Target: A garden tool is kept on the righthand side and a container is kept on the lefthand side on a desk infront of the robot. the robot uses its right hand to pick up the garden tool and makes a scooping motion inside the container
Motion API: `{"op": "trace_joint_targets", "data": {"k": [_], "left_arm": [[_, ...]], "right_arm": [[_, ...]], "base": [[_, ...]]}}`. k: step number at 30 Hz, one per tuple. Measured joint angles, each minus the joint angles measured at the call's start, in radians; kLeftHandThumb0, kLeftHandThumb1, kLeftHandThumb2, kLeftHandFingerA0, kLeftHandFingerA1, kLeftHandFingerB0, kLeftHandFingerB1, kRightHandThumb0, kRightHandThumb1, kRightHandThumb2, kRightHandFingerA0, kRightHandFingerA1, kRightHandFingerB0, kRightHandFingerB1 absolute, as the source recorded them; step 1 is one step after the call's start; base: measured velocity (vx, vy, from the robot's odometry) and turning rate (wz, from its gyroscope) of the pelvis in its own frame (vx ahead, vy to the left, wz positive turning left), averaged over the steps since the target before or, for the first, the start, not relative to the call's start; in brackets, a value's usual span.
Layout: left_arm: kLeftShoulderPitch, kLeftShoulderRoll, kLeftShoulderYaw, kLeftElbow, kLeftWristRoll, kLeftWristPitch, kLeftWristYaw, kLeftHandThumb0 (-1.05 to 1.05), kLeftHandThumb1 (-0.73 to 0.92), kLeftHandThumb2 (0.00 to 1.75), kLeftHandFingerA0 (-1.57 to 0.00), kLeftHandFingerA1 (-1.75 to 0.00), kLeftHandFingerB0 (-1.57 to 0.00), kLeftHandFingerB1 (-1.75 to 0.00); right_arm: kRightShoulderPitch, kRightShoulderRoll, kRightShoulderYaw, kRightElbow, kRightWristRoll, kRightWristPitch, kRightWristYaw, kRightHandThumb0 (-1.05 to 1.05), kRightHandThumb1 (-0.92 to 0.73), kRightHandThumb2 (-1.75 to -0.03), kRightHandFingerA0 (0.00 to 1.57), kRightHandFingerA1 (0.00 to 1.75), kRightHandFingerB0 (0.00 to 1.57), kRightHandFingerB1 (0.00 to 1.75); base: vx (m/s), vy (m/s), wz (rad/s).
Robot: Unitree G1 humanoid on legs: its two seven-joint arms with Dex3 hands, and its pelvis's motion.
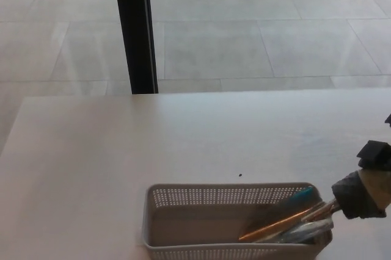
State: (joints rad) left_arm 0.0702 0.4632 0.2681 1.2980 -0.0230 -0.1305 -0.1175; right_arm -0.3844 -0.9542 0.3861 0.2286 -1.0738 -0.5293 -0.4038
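One right hand [366, 187] low at container [208, 249], trowel [287, 222] blade inside.

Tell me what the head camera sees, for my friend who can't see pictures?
The robot's right hand holds a garden trowel with its shiny blade dipped into a grey perforated basket at the near edge of a white desk. Beyond the desk are a tiled floor and a black post.

No readable text, label, brand, number or sign appears anywhere; the trowel blade [287, 220] carries a small blue patch, too blurred to read.
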Motion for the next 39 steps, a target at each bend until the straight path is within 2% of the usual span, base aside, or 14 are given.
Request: {"op": "trace_joint_targets", "data": {"k": [3,6,7,12,14,18,20,21,25,27,31,32,34,39], "left_arm": [[-0.001,-0.002,-0.001,0.0,0.0,0.0,0.0,-0.54,0.63,0.59,-0.63,-0.66,-0.61,-0.43],[0.0,-0.003,-0.002,-0.001,0.0,0.0,0.0,-0.55,0.62,0.59,-0.65,-0.67,-0.63,-0.45],[0.001,-0.004,-0.002,-0.001,0.0,0.0,0.0,-0.52,0.62,0.58,-0.65,-0.66,-0.62,-0.44],[-0.001,-0.006,-0.002,-0.002,0.0,0.0,-0.001,-0.53,0.63,0.59,-0.62,-0.62,-0.59,-0.43],[-0.001,-0.006,-0.002,-0.002,0.0,0.0,-0.001,-0.52,0.64,0.59,-0.64,-0.64,-0.59,-0.43],[0.0,-0.006,-0.002,-0.003,0.0,0.0,-0.001,-0.51,0.63,0.59,-0.61,-0.64,-0.57,-0.44],[0.0,-0.006,-0.002,-0.002,0.0,0.0,-0.001,-0.52,0.63,0.59,-0.61,-0.63,-0.58,-0.43],[0.001,-0.006,-0.002,-0.003,0.0,0.0,-0.001,-0.54,0.63,0.59,-0.61,-0.63,-0.59,-0.43],[0.001,-0.006,-0.003,-0.002,0.0,0.0,-0.001,-0.52,0.63,0.58,-0.64,-0.68,-0.6,-0.44],[0.001,-0.006,-0.003,-0.002,0.0,0.0,-0.001,-0.53,0.66,0.6,-0.59,-0.61,-0.54,-0.41],[0.003,-0.006,-0.007,0.0,0.001,0.0,-0.001,-0.52,0.64,0.6,-0.62,-0.56,-0.56,-0.41],[0.003,-0.006,-0.007,0.001,0.001,0.0,-0.001,-0.52,0.64,0.6,-0.62,-0.58,-0.56,-0.42],[0.001,-0.006,-0.007,0.002,0.001,0.0,-0.001,-0.53,0.64,0.6,-0.57,-0.63,-0.58,-0.43],[0.001,-0.006,-0.007,-0.003,0.001,0.0,-0.001,-0.54,0.65,0.6,-0.53,-0.63,-0.57,-0.43]], "right_arm": [[0.003,0.034,0.003,-0.016,0.008,0.024,0.034,-0.33,-0.79,-0.7,0.87,1.69,0.83,0.92],[0.003,0.068,0.011,-0.035,0.014,0.045,0.066,-0.31,-0.79,-0.75,0.89,1.6,0.8,0.7],[0.003,0.075,0.011,-0.039,0.015,0.052,0.075,-0.34,-0.78,-0.71,0.89,1.67,0.8,0.95],[0.0,0.127,0.018,-0.054,0.017,0.104,0.137,-0.36,-0.8,-0.71,0.86,1.67,0.77,0.8],[-0.004,0.149,0.022,-0.06,0.017,0.126,0.162,-0.38,-0.76,-0.66,0.86,1.73,0.85,0.93],[-0.01,0.195,0.032,-0.066,0.012,0.175,0.211,-0.31,-0.76,-0.75,0.88,1.67,0.83,0.76],[-0.012,0.224,0.041,-0.066,0.006,0.211,0.243,-0.3,-0.76,-0.75,0.9,1.67,0.86,0.81],[-0.013,0.24,0.045,-0.067,0.002,0.228,0.258,-0.29,-0.74,-0.78,0.86,1.74,0.84,1.12],[-0.01,0.301,0.051,-0.068,-0.006,0.299,0.309,-0.31,-0.77,-0.75,0.86,1.72,0.83,1.11],[-0.004,0.333,0.052,-0.068,-0.008,0.332,0.331,-0.24,-0.64,-0.91,0.9,1.68,0.88,0.71],[0.034,0.386,0.04,-0.073,-0.007,0.408,0.371,-0.25,-0.68,-0.84,0.9,1.66,0.88,0.66],[0.045,0.399,0.035,-0.08,-0.005,0.428,0.379,-0.26,-0.58,-0.94,1.08,1.59,0.84,1.15],[0.06,0.418,0.03,-0.087,-0.001,0.461,0.39,-0.21,-0.63,-1.01,0.85,1.75,0.75,1.51],[0.114,0.463,-0.002,-0.112,0.033,0.531,0.416,-0.23,-0.66,-0.98,0.86,1.75,0.72,1.41]], "base": [[0.0,0.0,0.0],[0.0,0.0,0.0],[0.0,0.0,0.0],[0.0,0.0,0.0],[0.0,0.0,0.0],[0.0,0.0,0.0],[0.0,0.0,0.0],[0.0,0.0,0.0],[0.0,0.0,0.0],[0.0,0.0,0.0],[0.0,0.0,0.0],[0.0,0.0,0.0],[0.0,0.0,0.0],[0.0,0.0,0.0]]}}
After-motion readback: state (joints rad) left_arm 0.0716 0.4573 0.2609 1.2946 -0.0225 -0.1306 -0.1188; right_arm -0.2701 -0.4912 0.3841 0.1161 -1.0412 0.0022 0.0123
